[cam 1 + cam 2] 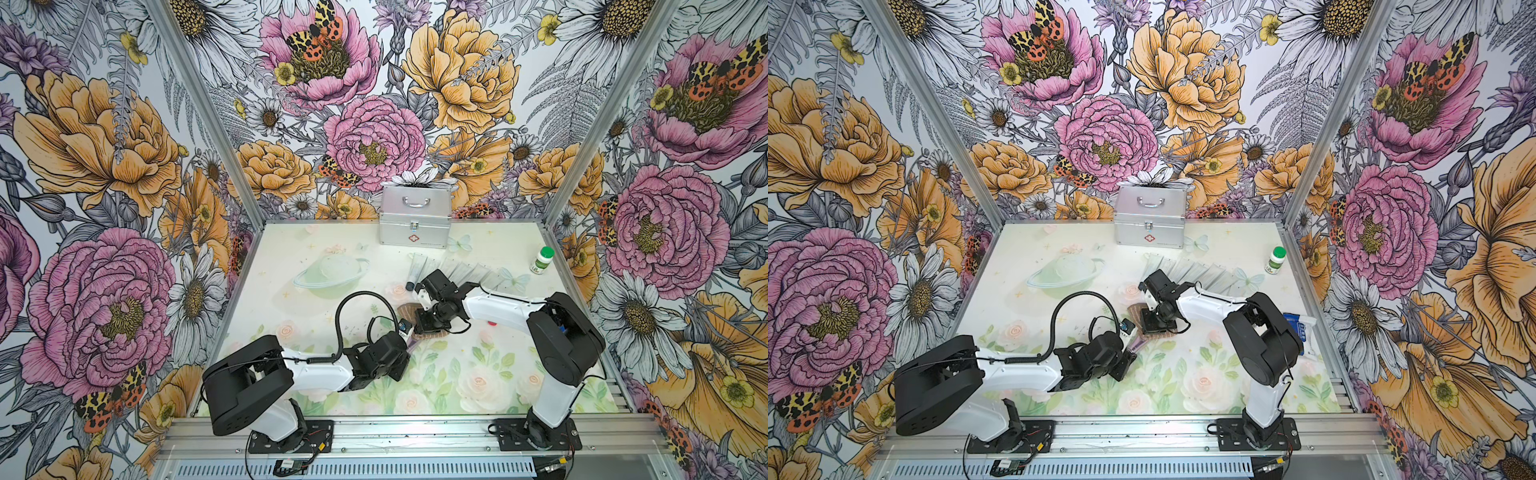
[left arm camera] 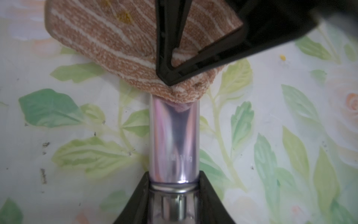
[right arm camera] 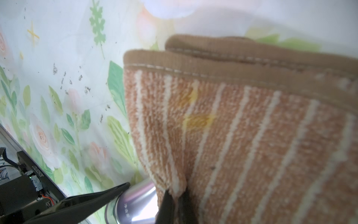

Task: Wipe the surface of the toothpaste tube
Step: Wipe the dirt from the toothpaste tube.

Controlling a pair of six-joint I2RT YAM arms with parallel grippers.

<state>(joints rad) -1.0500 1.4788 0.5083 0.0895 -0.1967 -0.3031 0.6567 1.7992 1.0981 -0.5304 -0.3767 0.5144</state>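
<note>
The toothpaste tube (image 2: 174, 139) is shiny purple and lies just above the flowered tabletop. My left gripper (image 2: 174, 180) is shut on its cap end, one finger on each side. A brown towel with white stripes (image 2: 108, 38) covers the tube's far end. My right gripper (image 3: 175, 199) is shut on a fold of that towel (image 3: 242, 135) and comes down on it from above. In the right wrist view the tube (image 3: 135, 201) sticks out from under the cloth beside a left finger (image 3: 87, 199). In both top views the two wrists meet at mid-table, with the tube (image 1: 412, 344) (image 1: 1136, 345) barely showing.
A silver first-aid case (image 1: 414, 222) stands at the back wall. A green-capped white bottle (image 1: 542, 259) sits at the back right. Another tube with a dark cap (image 1: 415, 272) and a fanned row of foil sachets (image 1: 465, 270) lie behind the right arm. A blue-and-white packet (image 1: 1302, 328) lies at the right edge.
</note>
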